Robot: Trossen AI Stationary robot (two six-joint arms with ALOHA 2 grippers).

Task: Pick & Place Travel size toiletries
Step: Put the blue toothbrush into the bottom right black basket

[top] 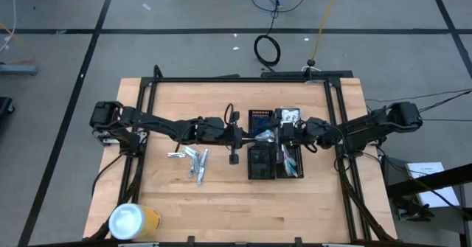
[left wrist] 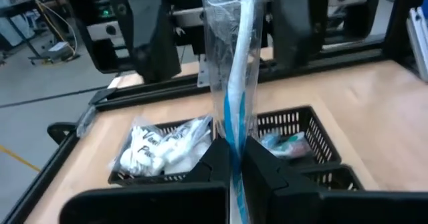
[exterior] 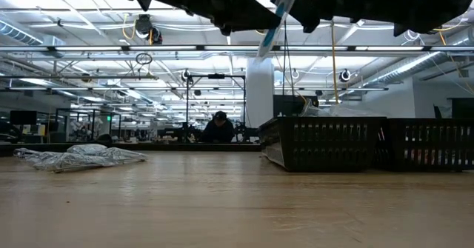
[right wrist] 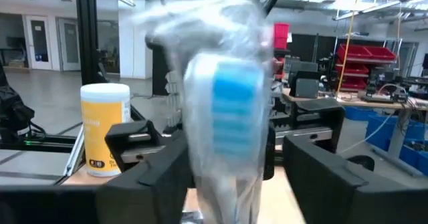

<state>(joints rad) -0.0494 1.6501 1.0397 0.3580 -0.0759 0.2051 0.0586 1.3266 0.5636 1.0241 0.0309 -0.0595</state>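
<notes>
A white-and-blue toothbrush in a clear wrapper hangs in the air between my two grippers, above the black gridded trays. My left gripper reaches in from the table's left and is shut on it. My right gripper comes from the right and is open, one finger on either side of the blue brush head. I cannot tell whether it touches the wrapper. More wrapped toiletries lie on the wood left of the trays. White packets fill one far tray. My left gripper pinches the wrapped toothbrush's handle between its two fingers, roughly level, from the table's left. The toothbrush runs on past the fingertips toward my right gripper. It is lifted clear of table and trays and slants.
Several black gridded trays stand right of centre, some holding items. A yellow cylinder with a white lid stands near the near-left corner. A black frame rail runs along the far edge. Bare wood lies along the near edge.
</notes>
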